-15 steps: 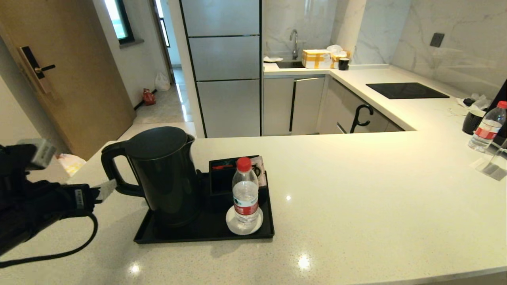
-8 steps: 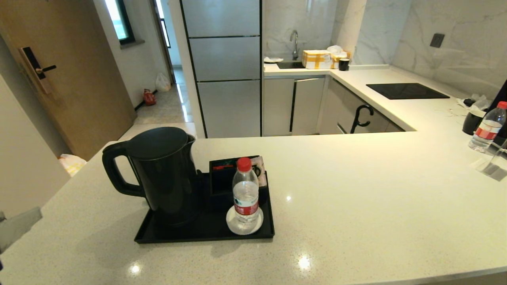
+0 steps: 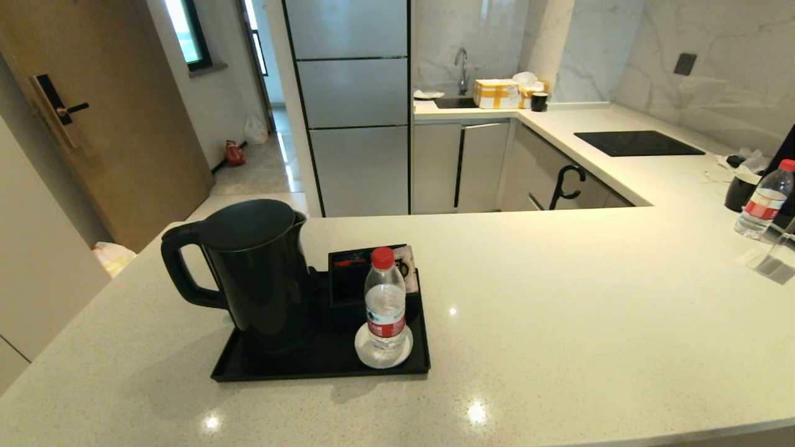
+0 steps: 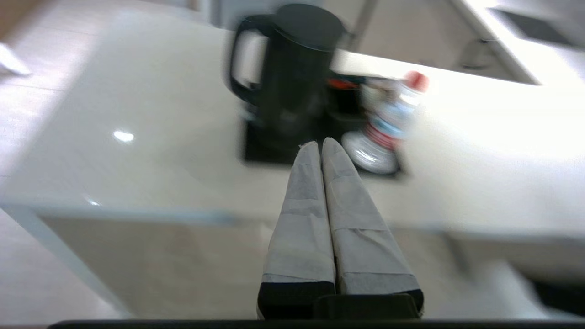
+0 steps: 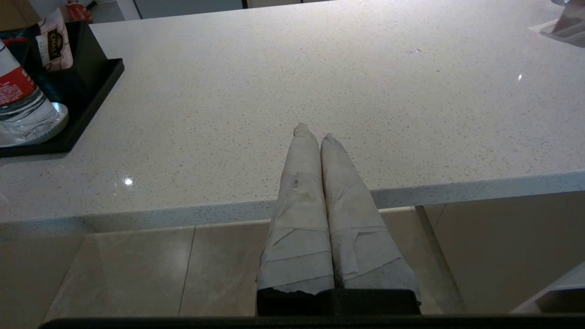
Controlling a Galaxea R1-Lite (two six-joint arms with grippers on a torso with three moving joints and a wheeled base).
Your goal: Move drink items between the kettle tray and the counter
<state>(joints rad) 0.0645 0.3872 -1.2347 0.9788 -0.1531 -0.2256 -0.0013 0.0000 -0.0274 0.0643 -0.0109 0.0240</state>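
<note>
The black kettle stands on the kettle tray on the counter. A red-capped water bottle stands on the tray's white coaster. A pinkish tea sachet leans in the black box behind it. Neither arm shows in the head view. My left gripper is shut and empty, held off the counter's near edge, facing the kettle and bottle. My right gripper is shut and empty at the counter's front edge, right of the tray.
A second water bottle, a black cup and a clear stand sit at the counter's far right. A black hob lies on the back run, with a sink and yellow box beyond.
My left arm has drawn back from beside the kettle's handle, out of the head view at the lower left, and its gripper has gone from open to shut. Kettle and bottle have not moved.
</note>
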